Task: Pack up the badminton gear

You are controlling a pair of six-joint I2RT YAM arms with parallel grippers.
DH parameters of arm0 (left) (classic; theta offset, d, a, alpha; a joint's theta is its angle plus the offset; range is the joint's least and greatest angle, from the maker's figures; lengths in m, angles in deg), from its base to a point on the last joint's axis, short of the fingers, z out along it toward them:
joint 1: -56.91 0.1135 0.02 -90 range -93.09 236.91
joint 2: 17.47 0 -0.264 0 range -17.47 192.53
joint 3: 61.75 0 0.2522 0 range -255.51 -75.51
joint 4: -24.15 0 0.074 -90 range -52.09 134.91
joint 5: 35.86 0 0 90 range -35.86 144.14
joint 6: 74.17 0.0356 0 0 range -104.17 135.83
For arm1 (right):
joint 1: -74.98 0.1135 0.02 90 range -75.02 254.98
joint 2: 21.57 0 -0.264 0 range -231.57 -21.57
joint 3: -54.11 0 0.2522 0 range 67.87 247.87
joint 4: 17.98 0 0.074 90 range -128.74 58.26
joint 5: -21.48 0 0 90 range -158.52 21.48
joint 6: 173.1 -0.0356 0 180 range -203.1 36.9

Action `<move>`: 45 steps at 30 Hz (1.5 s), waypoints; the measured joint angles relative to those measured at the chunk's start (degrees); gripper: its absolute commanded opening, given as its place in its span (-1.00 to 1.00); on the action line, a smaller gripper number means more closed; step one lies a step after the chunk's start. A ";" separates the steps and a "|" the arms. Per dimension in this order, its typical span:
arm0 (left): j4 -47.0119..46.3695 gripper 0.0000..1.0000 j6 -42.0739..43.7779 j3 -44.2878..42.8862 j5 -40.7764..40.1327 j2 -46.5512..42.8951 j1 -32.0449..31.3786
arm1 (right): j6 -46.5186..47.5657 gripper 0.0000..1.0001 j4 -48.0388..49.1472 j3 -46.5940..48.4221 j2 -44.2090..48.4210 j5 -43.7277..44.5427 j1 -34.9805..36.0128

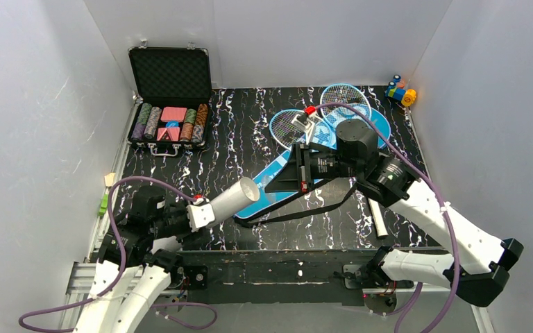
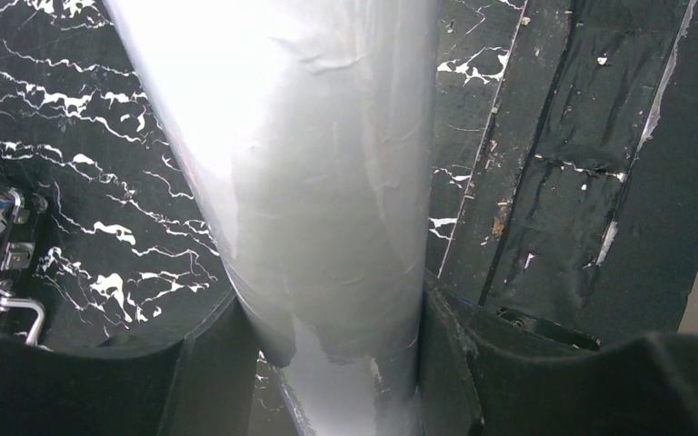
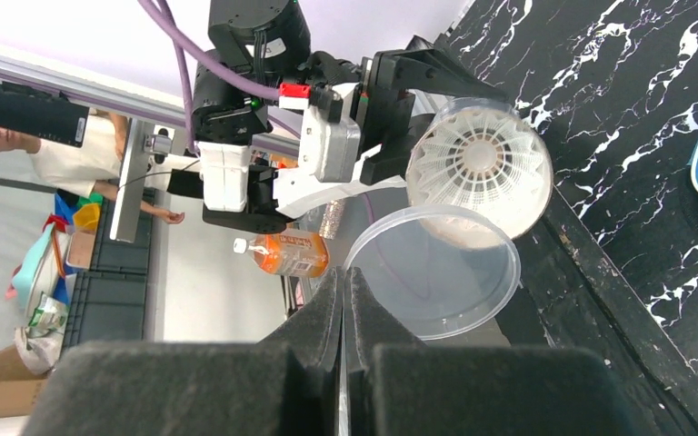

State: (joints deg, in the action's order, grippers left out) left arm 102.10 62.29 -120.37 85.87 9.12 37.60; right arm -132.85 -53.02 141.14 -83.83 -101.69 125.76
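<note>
My left gripper [image 1: 205, 211] [image 2: 332, 363] is shut on the long white tube [image 1: 232, 199] [image 2: 318, 182] and holds it slanted up to the right over the table's near left. The tube's open mouth [image 3: 479, 173] faces the right wrist camera, with a white feather shuttlecock inside. My right gripper [image 1: 272, 184] [image 3: 345, 291] is shut on the rim of a clear plastic lid [image 3: 436, 272], just below the tube's mouth. Two blue-framed rackets [image 1: 291, 125] [image 1: 343, 100] lie at the back on the blue bag [image 1: 271, 177]. Its black strap [image 1: 298, 211] trails forward.
An open black case of poker chips [image 1: 170, 104] stands at the back left. Small coloured toy blocks [image 1: 400, 91] sit in the back right corner. A white handle [image 1: 378, 218] lies beside my right arm. White walls close in three sides.
</note>
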 measured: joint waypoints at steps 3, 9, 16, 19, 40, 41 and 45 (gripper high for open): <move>0.02 -0.58 0.92 -0.02 0.55 -0.02 0.00 | -0.57 -0.97 1.53 -0.13 -1.27 -0.09 0.24; 0.04 -0.59 2.10 -0.09 1.05 -0.11 0.00 | -1.18 -0.97 3.82 -0.13 -3.39 -0.17 1.38; 0.04 -0.59 2.84 -0.09 1.84 -0.61 0.00 | -1.25 -0.97 4.76 -0.13 -6.16 0.00 3.34; 0.07 -0.60 3.08 -0.09 2.14 -1.16 0.00 | -1.22 -0.97 4.90 -0.15 -6.56 0.02 3.61; 0.66 -0.66 3.69 -0.13 2.82 -1.75 0.00 | -2.64 -0.97 9.86 -3.21 -7.61 -0.37 4.11; 0.74 -0.67 3.69 -0.13 2.82 -1.75 0.00 | -2.82 -0.97 10.47 -3.67 -7.58 -0.46 4.11; 1.44 -0.68 3.69 -0.13 2.82 -1.75 0.00 | -3.43 -0.97 11.76 -4.87 -7.54 -0.70 4.11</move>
State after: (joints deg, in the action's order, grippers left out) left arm 103.54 65.98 -120.50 88.69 7.37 37.60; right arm -136.29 -41.26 136.27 -91.37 -102.39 129.87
